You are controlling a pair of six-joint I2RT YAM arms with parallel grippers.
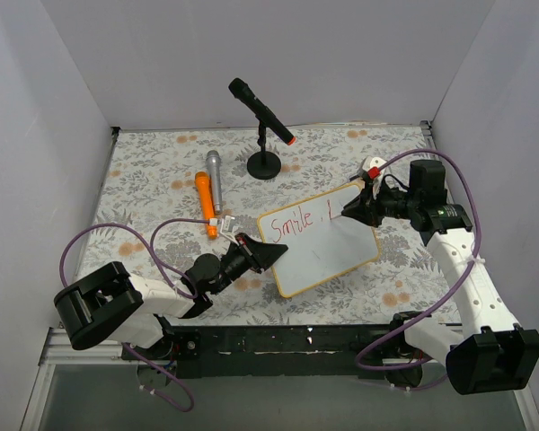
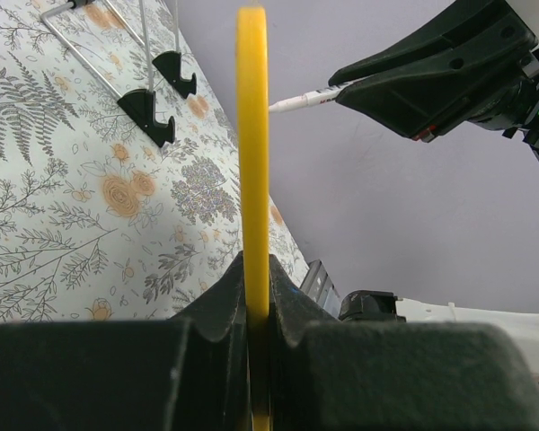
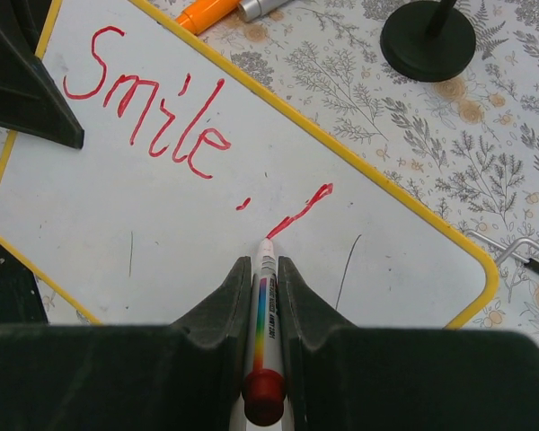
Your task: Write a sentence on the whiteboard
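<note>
The whiteboard (image 1: 328,256) with a yellow rim is held tilted above mid-table. My left gripper (image 1: 262,254) is shut on its left edge; the left wrist view shows the yellow rim (image 2: 251,135) clamped edge-on between the jaws of that gripper (image 2: 258,296). My right gripper (image 3: 265,262) is shut on a white marker (image 3: 264,314) with a red end cap. The marker's tip touches the board (image 3: 144,215) at the lower end of a slanted red stroke (image 3: 301,211). The sentence (image 3: 148,108) reads "Smile" in red, followed by a small comma mark (image 3: 242,204).
A black microphone (image 1: 262,112) on a round-based stand (image 1: 264,164) stands at the back. An orange microphone (image 1: 204,202) and a grey one (image 1: 213,171) lie to the board's left. White walls enclose the flowered tabletop.
</note>
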